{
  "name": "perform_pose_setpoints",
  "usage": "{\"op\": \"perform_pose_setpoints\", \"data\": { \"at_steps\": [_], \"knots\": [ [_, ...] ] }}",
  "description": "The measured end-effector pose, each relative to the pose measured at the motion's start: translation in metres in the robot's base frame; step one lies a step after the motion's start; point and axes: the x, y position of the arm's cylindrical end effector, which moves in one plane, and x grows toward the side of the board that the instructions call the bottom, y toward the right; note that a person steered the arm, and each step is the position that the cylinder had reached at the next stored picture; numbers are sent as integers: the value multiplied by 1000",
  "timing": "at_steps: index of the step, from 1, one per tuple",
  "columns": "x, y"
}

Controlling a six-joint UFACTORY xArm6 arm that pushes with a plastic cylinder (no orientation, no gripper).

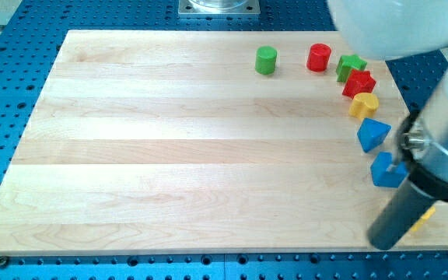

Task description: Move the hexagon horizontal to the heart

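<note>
A red block (319, 57) with a short, cylindrical shape stands near the board's top edge, right of centre. The yellow heart (363, 104) lies lower and further right, in a curved row of blocks along the board's right side. My dark rod comes down from the view's right, and its tip (383, 243) rests near the board's bottom right edge. The tip is below the blue cube (387, 171) and far from both the red block and the heart.
A green cylinder (265, 60) stands left of the red block. A green star (351, 66), a red star (358, 82) and a blue triangle (373, 134) fill the row. A yellow block (424, 220) is partly hidden behind the rod. The arm's white body covers the top right.
</note>
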Motion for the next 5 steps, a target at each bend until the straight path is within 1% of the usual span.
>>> {"op": "perform_pose_setpoints", "data": {
  "at_steps": [2,3,5],
  "knots": [
    [-1,100],
    [-11,112],
    [-32,-62]
  ]
}}
